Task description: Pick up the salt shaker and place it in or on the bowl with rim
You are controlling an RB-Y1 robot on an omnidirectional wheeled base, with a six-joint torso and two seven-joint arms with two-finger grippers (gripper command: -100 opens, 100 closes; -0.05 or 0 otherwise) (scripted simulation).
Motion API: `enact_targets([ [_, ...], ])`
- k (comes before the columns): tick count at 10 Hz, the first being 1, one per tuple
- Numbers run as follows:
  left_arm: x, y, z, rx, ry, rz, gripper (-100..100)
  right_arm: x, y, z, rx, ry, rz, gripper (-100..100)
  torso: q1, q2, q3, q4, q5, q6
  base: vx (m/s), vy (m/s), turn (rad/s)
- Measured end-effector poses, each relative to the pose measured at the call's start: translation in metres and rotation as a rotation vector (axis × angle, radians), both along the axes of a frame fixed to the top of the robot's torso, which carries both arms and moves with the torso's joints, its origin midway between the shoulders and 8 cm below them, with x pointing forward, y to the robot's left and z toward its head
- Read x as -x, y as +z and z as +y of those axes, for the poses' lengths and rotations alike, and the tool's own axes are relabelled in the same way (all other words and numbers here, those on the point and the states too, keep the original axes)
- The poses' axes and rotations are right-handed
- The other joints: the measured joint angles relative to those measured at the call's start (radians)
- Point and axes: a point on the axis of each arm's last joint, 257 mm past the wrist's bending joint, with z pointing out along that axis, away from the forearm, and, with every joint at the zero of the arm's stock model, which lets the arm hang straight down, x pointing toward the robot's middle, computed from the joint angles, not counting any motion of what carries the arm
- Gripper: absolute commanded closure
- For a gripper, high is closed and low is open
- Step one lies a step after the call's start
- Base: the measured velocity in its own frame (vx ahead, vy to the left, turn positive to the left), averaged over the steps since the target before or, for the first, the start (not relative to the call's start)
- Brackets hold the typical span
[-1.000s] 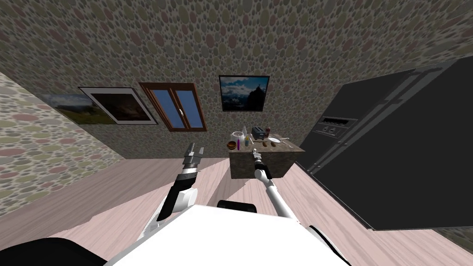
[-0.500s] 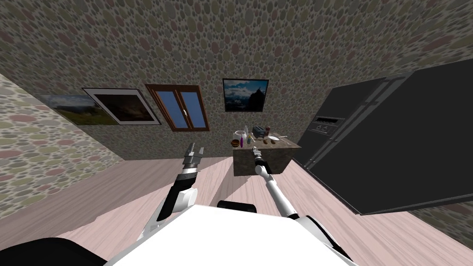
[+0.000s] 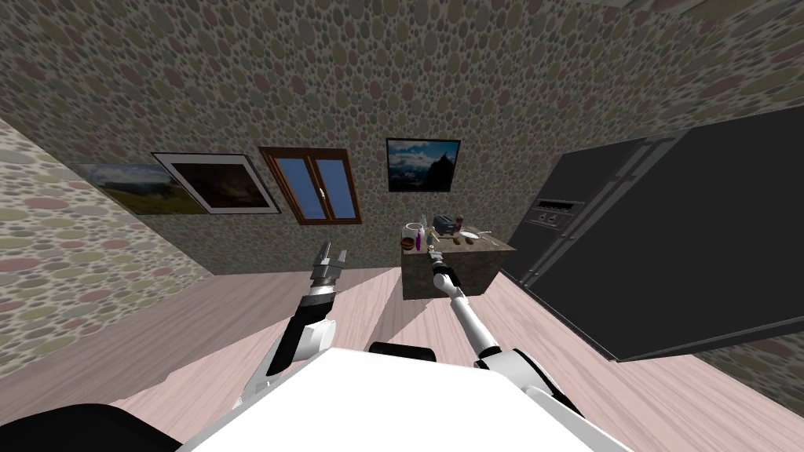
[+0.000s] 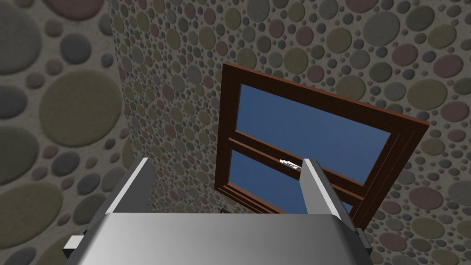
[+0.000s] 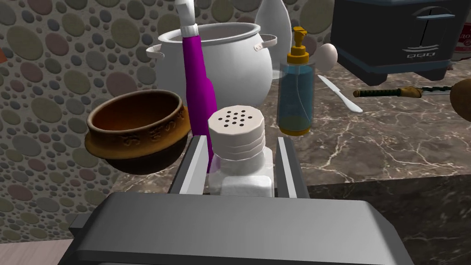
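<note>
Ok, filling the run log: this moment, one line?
right gripper shut on salt shaker | brown bowl beside it | left gripper open

Purple bottle (image 5: 197, 78) just beside brown bowl (image 5: 138, 138), white pot (image 5: 232, 60) behind

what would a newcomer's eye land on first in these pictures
The white salt shaker with its holed cap stands out first, gripped by the right gripper just beside the brown bowl. Behind them a purple bottle and a white pot crowd the marble counter. In the head view, a big dark fridge looms to the counter's right.
</note>
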Motion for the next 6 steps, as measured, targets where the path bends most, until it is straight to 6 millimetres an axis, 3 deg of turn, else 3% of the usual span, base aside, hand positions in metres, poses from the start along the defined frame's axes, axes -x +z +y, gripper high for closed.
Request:
enact_targets([
  [2,0.000,0.000,0.000,0.000,0.000,0.000,0,-0.008,0.006,0.005,-0.011,0.018,0.010,100,0.000,-0.004,-0.002,-0.001,0.000,0.000,0.085,0.183,-0.006],
  [3,0.000,0.000,0.000,0.000,0.000,0.000,0,-0.015,0.009,0.010,-0.022,0.032,0.019,100,0.002,-0.008,-0.004,-0.001,0.000,-0.001,0.178,0.180,-0.016],
  [6,0.000,0.000,0.000,0.000,0.000,0.000,0,-0.025,0.020,0.034,-0.072,0.068,0.036,100,-0.006,-0.012,-0.007,-0.003,-0.002,0.000,0.155,0.092,-0.032],
])
